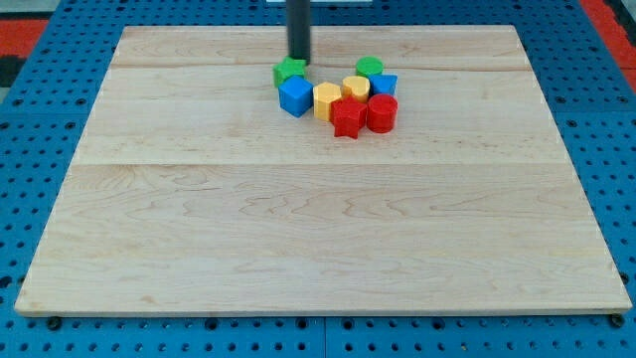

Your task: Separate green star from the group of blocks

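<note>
Pale wooden board [318, 229] of glued planks, grain running across the view, resting on a blue perforated base [30, 199] with red patches at the view's top corners. Cluster of eight small blocks near the view's top centre, all matte and solid-coloured. Green star [289, 70] at the cluster's top-left edge, touching or nearly touching the blue cube [295, 96] just below it. To the view's right of the cube: a yellow block [327, 100], faceted shape hard to make out, pressed against a red star [348, 116]; beside that a red cylinder [383, 112]. Above these, a second yellow block [357, 87], rounded on top, a second blue block [384, 85] with shape unclear, and a green cylinder [370, 67] at the cluster's top right. Dark straight rod coming down from the view's top edge, my tip [299, 62] right at the green star's upper right side, seemingly touching it. No pincer on this arm, so nothing to report as released or clenched. Open gap between the green star and the green cylinder; blue cube blocking the star's lower side.
</note>
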You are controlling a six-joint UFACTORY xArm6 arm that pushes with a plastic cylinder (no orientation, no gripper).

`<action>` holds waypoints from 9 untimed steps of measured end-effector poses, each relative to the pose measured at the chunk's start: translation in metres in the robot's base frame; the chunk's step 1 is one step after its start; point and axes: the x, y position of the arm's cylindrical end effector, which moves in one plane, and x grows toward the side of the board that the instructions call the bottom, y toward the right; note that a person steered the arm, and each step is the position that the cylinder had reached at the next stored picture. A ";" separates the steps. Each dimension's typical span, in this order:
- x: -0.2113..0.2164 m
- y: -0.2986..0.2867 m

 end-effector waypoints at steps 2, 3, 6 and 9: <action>-0.005 -0.090; 0.010 -0.137; -0.019 -0.092; -0.011 0.074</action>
